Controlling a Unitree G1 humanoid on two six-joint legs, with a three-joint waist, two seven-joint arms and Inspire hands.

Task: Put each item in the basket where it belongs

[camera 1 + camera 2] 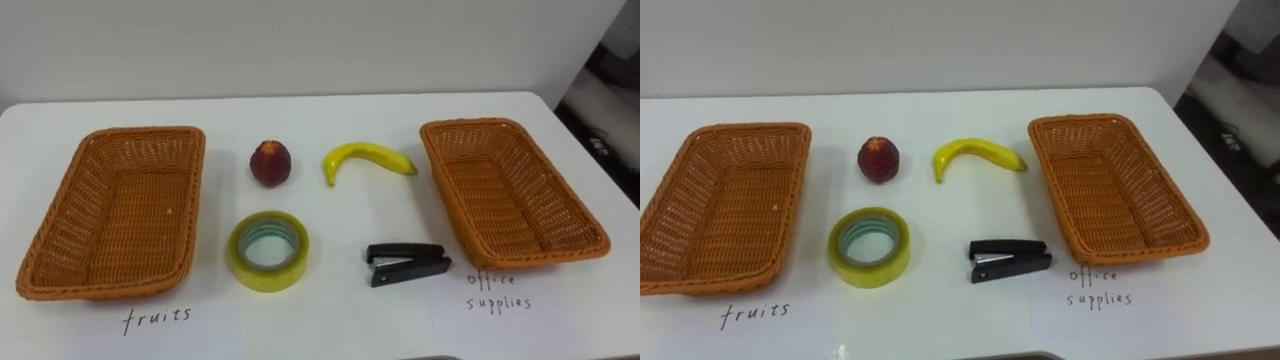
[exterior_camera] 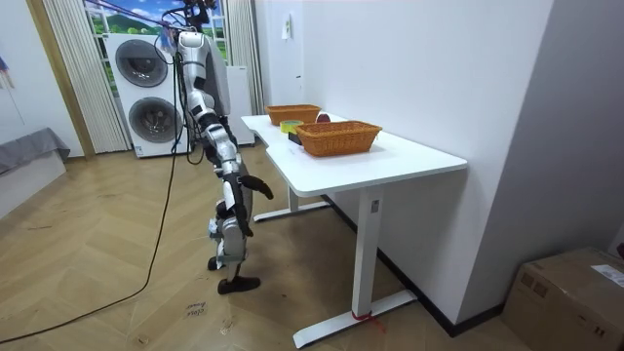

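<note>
We are finding the fruits basket sitting empty on the desk's left above its handwritten label. The peach, tape roll, banana and stapler are lying unsorted in between. The office-supplies basket is waiting empty on the right. The right robot hand is hanging low beside the desk, and its grip is open.

I am looking down at a white table, on which a left basket and a right basket, both wicker, are sitting well apart. Between them, a peach and a banana are lying in the far row; a tape roll and a black stapler are lying nearer me, none touching.
</note>
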